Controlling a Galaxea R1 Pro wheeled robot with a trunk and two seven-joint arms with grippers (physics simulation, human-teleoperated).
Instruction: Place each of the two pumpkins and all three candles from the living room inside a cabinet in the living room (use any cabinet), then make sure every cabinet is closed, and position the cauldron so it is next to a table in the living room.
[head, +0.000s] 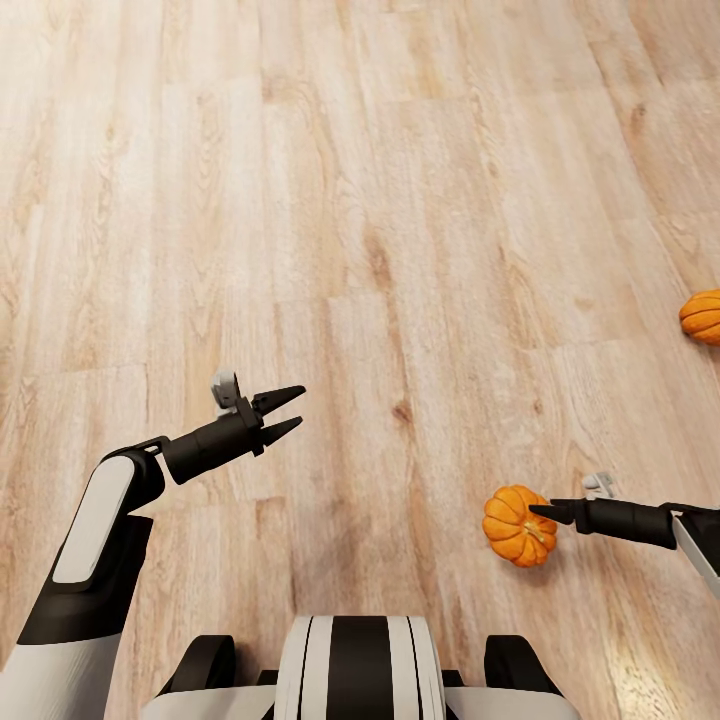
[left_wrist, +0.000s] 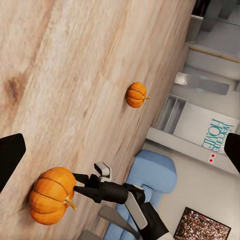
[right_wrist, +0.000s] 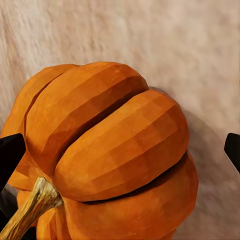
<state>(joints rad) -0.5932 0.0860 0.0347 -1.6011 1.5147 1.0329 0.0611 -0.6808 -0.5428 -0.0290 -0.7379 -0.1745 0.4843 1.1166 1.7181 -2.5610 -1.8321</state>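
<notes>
Setting: a pale wood-plank floor (head: 400, 200) seen from the robot's head, looking down past its white and black trunk (head: 358, 665).
Near pumpkin (head: 518, 525): a small ribbed orange pumpkin resting on the floor in front of the robot and to its right; the right wrist view shows it very close (right_wrist: 110, 150), its tan stem (right_wrist: 30, 210) pointing sideways.
Far pumpkin (head: 702, 316): a second orange pumpkin farther ahead on the floor at the right edge of the head view, well apart from the first; the left wrist view shows it too (left_wrist: 136, 94).
Right gripper (head: 545, 512): reaching in low from the right, its dark fingertips at the near pumpkin's side; the fingers stand apart, both on the same side of the pumpkin, not yet clamped on it.
Left gripper (head: 285, 412): held above bare floor on the robot's left, fingers spread and holding nothing.
Background, left wrist view: a light blue armchair (left_wrist: 152, 175) and white shelving (left_wrist: 200, 120).
</notes>
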